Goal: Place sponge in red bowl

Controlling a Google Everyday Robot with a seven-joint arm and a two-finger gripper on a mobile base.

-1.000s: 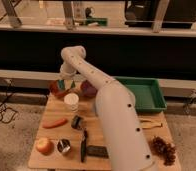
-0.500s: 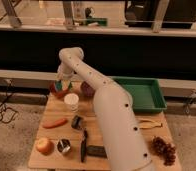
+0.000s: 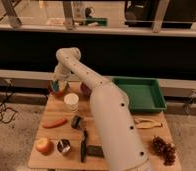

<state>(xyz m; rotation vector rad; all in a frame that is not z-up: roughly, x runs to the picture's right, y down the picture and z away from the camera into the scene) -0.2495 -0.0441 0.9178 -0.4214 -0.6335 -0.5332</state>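
Observation:
The red bowl (image 3: pixel 59 90) stands at the back left corner of the wooden table (image 3: pixel 51 160). My gripper (image 3: pixel 57 83) hangs right over it, at the end of the white arm that reaches in from the lower right. It is shut on the sponge (image 3: pixel 55 86), which shows as a small green patch at the gripper's tip, just above or inside the bowl's rim. The bowl's far side is hidden by the gripper.
A dark purple bowl (image 3: pixel 85 89) sits right of the red one. A white cup (image 3: pixel 71 101), a carrot (image 3: pixel 55 123), a small can (image 3: pixel 77 122), an apple (image 3: pixel 43 145), a metal cup (image 3: pixel 64 146) and a black tool (image 3: pixel 84 146) lie in front. A green tray (image 3: pixel 138 92), a banana (image 3: pixel 147 122) and grapes (image 3: pixel 163 149) are to the right.
My gripper has shifted a little to the left and now sits over the red bowl with the sponge in it. Nothing else on the table has moved.

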